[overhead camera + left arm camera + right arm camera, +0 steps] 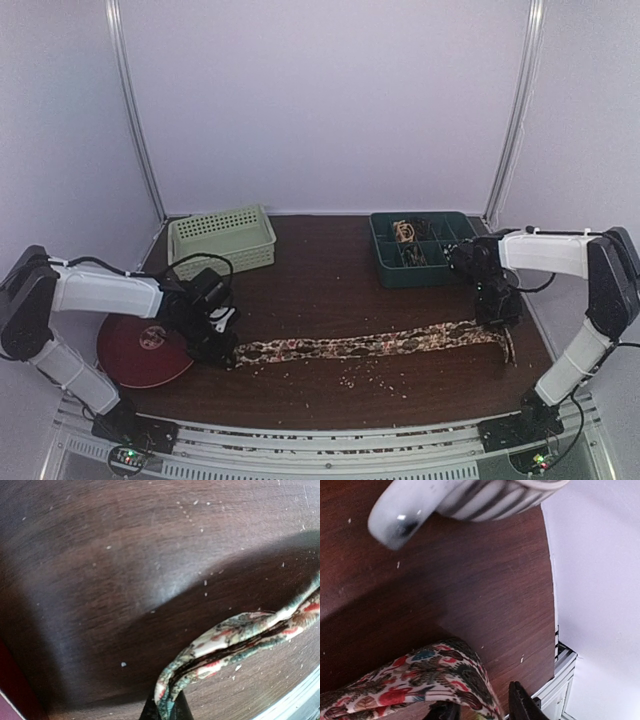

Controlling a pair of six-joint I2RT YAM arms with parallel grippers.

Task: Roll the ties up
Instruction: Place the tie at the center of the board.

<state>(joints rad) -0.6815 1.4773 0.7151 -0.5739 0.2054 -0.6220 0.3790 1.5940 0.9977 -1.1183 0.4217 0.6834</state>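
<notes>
Dark wood tabletop (330,275), one tie (370,345) laid out straight for rolling.
Left gripper (224,350) clamped on the tie's left end, anchoring it; right gripper (498,326) straddles the other end, jaws parted, not clamping.

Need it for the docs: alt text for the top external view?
A patterned necktie lies stretched across a dark wooden table, the left gripper pinching one end and the right gripper at the other. Beyond it sit a pale green basket and a dark green divided tray; a red disc lies near left.
</notes>
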